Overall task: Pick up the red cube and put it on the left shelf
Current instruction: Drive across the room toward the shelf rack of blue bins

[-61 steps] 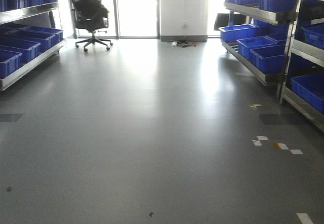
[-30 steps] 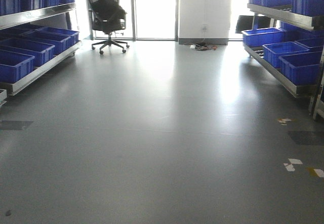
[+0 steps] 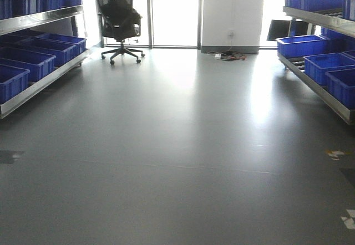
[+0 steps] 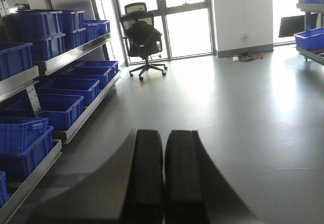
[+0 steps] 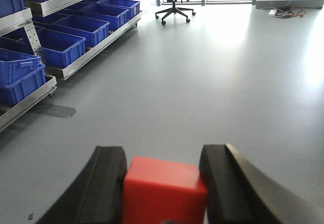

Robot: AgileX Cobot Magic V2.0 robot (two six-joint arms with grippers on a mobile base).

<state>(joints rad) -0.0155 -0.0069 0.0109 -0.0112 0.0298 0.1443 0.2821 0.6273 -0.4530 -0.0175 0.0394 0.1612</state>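
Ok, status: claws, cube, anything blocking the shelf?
Right claw shut on red cube. Left claw shut, empty. Left shelf ahead-left, open floor to it; chair far back.

The cube point(image 5: 164, 191), clamped in the right gripper point(image 5: 163, 159), shows only its top and front face. The wrist frame's bottom edge cuts off its base, and the pads point(image 5: 109, 183) cover both sides. The left gripper point(image 4: 163, 135), its fingers point(image 4: 147, 173) pressed together, runs off the bottom of its own frame. In the front view the left shelf point(image 3: 39, 19) and right shelf point(image 3: 316, 20) are cropped at the frame's sides and top. A tangle point(image 3: 230, 55) at the far end is too small to identify, and the windows point(image 3: 175, 20) are blown out to white.
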